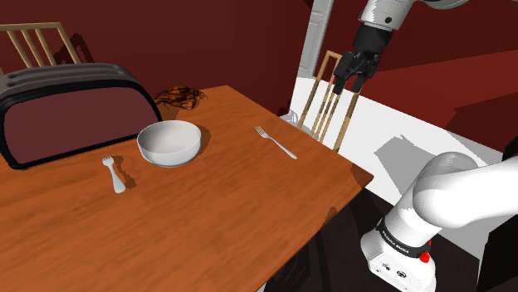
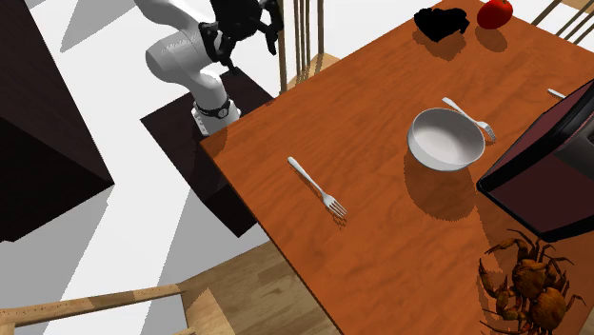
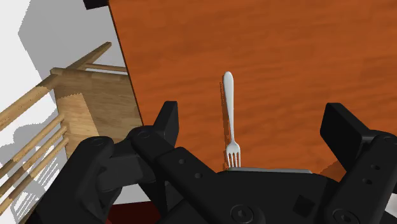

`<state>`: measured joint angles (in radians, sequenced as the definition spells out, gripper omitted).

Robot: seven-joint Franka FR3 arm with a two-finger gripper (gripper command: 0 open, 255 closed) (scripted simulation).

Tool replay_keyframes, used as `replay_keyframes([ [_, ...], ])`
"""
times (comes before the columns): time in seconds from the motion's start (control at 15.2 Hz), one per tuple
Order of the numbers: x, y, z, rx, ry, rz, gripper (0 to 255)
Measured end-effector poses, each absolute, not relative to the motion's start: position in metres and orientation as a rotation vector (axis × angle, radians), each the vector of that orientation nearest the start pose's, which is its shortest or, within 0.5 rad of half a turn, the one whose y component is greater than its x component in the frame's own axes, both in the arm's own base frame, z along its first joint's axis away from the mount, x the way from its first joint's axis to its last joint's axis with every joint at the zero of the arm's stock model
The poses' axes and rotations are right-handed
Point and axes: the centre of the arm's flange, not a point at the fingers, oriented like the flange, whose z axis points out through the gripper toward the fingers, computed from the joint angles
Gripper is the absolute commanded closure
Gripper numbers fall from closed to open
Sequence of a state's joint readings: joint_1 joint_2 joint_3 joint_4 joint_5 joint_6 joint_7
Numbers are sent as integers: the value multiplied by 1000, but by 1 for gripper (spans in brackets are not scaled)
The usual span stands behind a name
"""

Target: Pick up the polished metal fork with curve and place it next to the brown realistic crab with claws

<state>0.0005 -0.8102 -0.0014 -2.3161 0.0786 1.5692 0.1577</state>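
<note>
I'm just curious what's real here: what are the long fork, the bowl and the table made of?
The long fork looks like metal: silvery grey with a slight sheen. The bowl is smooth, plain white, perhaps ceramic or plastic; I cannot tell. The table looks like reddish-brown wood, with visible grain streaks.

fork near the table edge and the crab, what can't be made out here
Wrist view: tine tips of the fork, hidden behind the body of the gripper.
Shoulder view: claws of the crab, too small to separate.
Second exterior view: the crab's lowest legs, cut by the bottom edge.
</note>
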Motion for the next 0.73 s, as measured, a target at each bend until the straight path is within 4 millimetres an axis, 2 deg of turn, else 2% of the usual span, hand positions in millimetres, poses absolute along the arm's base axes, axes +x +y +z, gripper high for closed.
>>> replay_keyframes([
  [0.13,305,8,613,-3048,241,-87,0],
  [0.26,319,10,600,-3052,252,-87,0],
  [0.73,380,21,533,-3070,302,-94,0],
])
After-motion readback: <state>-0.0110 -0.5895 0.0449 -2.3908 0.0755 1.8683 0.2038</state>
